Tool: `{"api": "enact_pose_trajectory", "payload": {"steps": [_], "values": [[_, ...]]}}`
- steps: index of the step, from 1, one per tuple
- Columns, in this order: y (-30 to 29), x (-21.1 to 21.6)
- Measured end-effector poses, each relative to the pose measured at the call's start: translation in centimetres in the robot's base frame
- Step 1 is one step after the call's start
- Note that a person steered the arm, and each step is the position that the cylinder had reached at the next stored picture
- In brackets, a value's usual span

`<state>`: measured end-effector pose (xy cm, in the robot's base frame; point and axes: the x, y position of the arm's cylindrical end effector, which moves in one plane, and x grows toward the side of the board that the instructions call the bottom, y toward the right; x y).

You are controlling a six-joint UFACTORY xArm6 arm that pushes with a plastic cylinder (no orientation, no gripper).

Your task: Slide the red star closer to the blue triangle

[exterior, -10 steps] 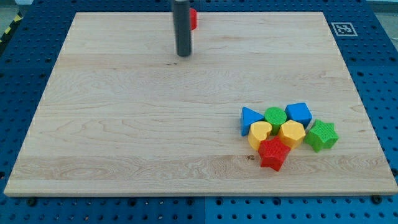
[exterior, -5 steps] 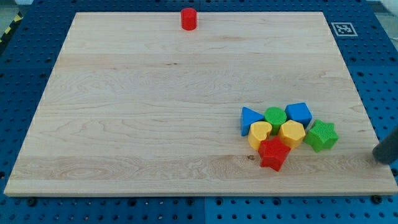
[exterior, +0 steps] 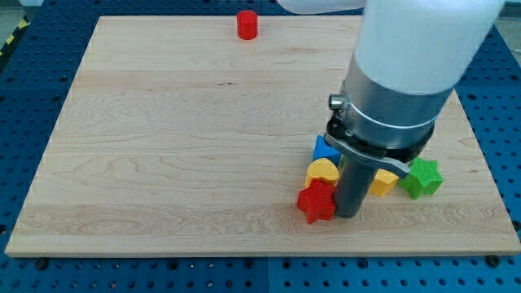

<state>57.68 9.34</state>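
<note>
The red star (exterior: 317, 202) lies near the board's bottom edge, right of centre. My tip (exterior: 348, 215) rests on the board right against the star's right side. The blue triangle (exterior: 325, 149) is just above the star and mostly visible beside the arm, with a yellow heart (exterior: 322, 172) between the two. The arm's large white and grey body covers the middle of the cluster.
A yellow block (exterior: 383, 181) and a green star (exterior: 423, 177) peek out at the arm's right. A red cylinder (exterior: 247, 24) stands at the board's top edge. The wooden board (exterior: 163, 146) sits on a blue perforated table. Other cluster blocks are hidden.
The arm has swung in over the cluster from the view's right. The red star has slid left by about a block's width, and the yellow heart has shifted left too.
</note>
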Motion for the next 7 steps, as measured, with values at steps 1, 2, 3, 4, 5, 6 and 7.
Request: {"api": "enact_pose_trajectory", "payload": {"steps": [1, 2, 3, 4, 5, 6, 7], "values": [[0.0, 0.0], [0.0, 0.0], [0.0, 0.0], [-1.2, 0.0], [-3.2, -0.3], [-1.6, 0.0], [-1.5, 2.1]]}}
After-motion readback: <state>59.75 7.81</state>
